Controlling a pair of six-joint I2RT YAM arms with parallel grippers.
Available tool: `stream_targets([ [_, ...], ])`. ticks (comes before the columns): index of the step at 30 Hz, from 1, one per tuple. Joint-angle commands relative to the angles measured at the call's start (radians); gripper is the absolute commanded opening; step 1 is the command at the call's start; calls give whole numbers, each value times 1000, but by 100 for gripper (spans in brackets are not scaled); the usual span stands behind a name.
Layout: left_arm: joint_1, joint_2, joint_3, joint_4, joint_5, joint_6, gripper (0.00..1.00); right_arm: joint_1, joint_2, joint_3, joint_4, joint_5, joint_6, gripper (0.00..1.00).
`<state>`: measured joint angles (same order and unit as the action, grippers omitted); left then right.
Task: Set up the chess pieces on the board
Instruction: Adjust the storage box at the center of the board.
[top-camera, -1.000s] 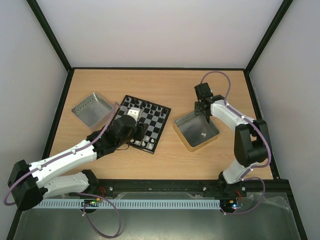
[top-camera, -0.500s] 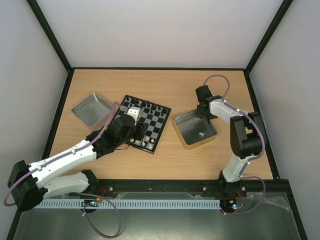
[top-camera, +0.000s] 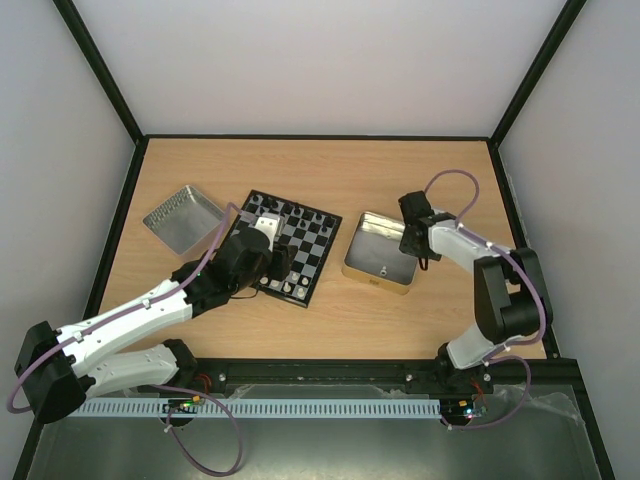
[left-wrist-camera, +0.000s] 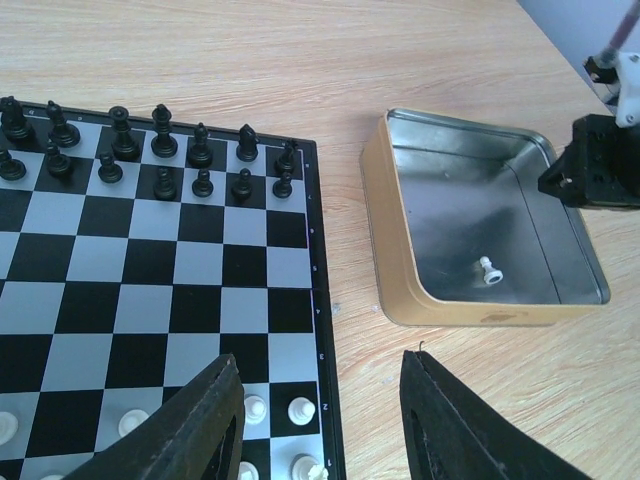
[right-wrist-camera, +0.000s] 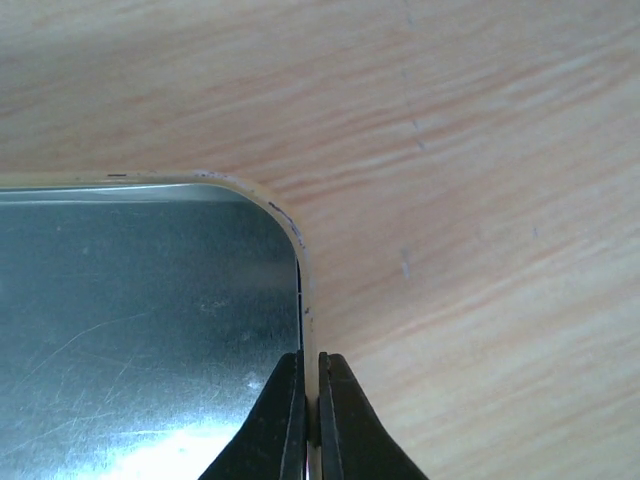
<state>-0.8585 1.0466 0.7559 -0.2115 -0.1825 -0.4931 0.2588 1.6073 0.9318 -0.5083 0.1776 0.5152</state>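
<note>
The board (top-camera: 312, 240) (left-wrist-camera: 150, 270) lies left of centre. Black chess pieces (left-wrist-camera: 163, 130) fill its far two rows and white ones (left-wrist-camera: 300, 410) stand at its near edge. One white pawn (left-wrist-camera: 487, 271) (top-camera: 384, 272) lies on its side in the gold-walled tin tray (top-camera: 372, 279) (left-wrist-camera: 392, 230) right of the board. My right gripper (top-camera: 413, 243) (right-wrist-camera: 310, 400) is shut on the tray's right rim (right-wrist-camera: 300, 260), near a corner. My left gripper (top-camera: 283, 262) (left-wrist-camera: 325, 365) hovers open over the board's near right corner, with nothing between its fingers.
A second silver tray (top-camera: 183, 218) sits at the left, beyond the board. Black frame posts and white walls bound the wooden table (top-camera: 330, 170). My left arm lies across the near-left part of the table.
My right gripper came down and shut on the tray's rim. The tray has slid and turned toward the board. My left arm has not moved.
</note>
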Motion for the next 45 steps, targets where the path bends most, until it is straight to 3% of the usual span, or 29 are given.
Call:
stream_targets([
  [1, 7, -6, -8, 26, 6, 5, 45, -5, -98, -77, -8, -6, 148, 4],
  [3, 7, -5, -8, 27, 7, 3, 45, -4, -136, -111, 3, -36, 179, 8],
  [5, 7, -6, -8, 29, 7, 2, 45, -4, -163, -127, 17, -39, 183, 31],
  [7, 7, -6, -7, 30, 9, 3, 45, -5, -161, -105, 19, -23, 158, 47],
  [11, 7, -7, 14, 5, 10, 3, 45, -6, -129, 6, -26, 2, 82, 60],
  [18, 7, -24, 22, 3, 3, 4, 45, -4, -42, 139, 7, -227, -110, 60],
  [25, 8, -18, 23, 5, 9, 6, 45, -4, 70, 229, 29, -344, -222, 58],
  [36, 10, -16, 19, 10, 11, 5, 45, -5, 191, 288, -2, -332, -312, 57],
  [45, 9, -15, 21, 12, 9, 8, 45, 3, 166, 291, -14, -265, -283, 54],
])
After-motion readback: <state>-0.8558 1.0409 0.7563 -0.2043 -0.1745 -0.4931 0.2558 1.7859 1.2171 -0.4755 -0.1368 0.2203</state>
